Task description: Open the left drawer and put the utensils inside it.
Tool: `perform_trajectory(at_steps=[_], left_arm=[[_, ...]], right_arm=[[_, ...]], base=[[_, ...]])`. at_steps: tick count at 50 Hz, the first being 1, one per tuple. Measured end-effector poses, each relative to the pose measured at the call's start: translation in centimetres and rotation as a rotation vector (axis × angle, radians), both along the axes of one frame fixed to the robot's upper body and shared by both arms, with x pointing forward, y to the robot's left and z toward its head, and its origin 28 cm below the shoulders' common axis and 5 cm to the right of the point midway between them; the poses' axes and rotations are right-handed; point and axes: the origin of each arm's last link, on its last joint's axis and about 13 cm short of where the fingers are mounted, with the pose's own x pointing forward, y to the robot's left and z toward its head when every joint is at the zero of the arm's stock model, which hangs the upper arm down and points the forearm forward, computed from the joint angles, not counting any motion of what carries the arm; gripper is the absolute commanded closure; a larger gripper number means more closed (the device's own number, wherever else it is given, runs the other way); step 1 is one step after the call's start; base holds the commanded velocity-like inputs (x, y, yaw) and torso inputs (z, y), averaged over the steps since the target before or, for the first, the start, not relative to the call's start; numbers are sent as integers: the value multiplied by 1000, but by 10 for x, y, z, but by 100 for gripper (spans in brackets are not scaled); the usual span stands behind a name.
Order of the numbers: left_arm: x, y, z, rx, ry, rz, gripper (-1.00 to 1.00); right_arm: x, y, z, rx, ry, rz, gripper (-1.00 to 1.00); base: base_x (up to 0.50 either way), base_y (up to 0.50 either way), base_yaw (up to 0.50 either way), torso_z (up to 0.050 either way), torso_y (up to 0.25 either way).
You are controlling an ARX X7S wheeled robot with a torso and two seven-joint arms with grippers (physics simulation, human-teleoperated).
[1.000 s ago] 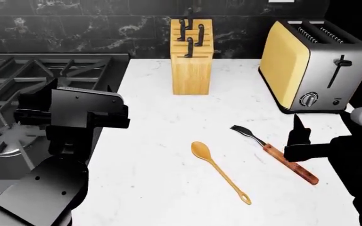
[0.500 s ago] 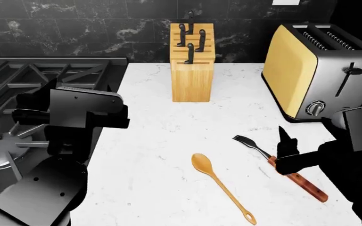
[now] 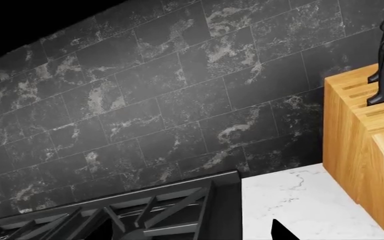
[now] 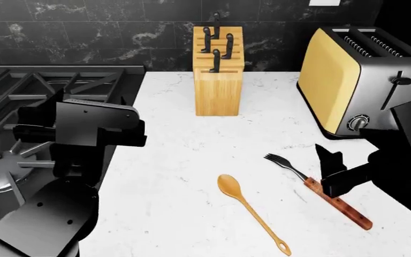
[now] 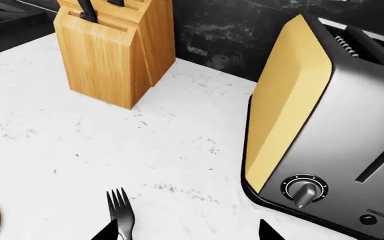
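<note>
A: What lies nearest on the white marbled surface (image 4: 184,160)?

B: The spoon (image 4: 252,211), golden wood, lying flat with its bowl toward the wall and its holed end toward the near edge. Just to its right is the fork (image 4: 317,190), dark tines pointing away, reddish riveted handle running toward the near right.

A: And the right hand (image 4: 332,171)?

B: It hangs directly over the fork's handle. In the right wrist view two dark fingertips (image 5: 109,231) stand apart, with the tines beside one of them, so it is released and grasping nothing.

A: The left hand (image 4: 84,128)?

B: It is raised at the surface's left edge, beside the stove (image 4: 20,107). Its own camera catches two dark tips, wide apart, so it is released.

A: What stands farther back?

B: A yellow and steel toaster (image 4: 359,80) at the right, then the wooden knife block (image 4: 218,80) with black-handled knives against the dark marbled wall tiles (image 3: 152,100).

A: The drawer?

B: It shows in none of the views.
</note>
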Motion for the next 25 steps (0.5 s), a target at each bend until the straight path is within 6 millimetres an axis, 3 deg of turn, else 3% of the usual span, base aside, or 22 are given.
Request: perform_trajectory(at_steps=[25], left_arm=[[0,0,-1,8,4,1,-100]], right_arm=[[1,-3,2,-46,134,142,-100]], base=[[0,0,0,0,0]])
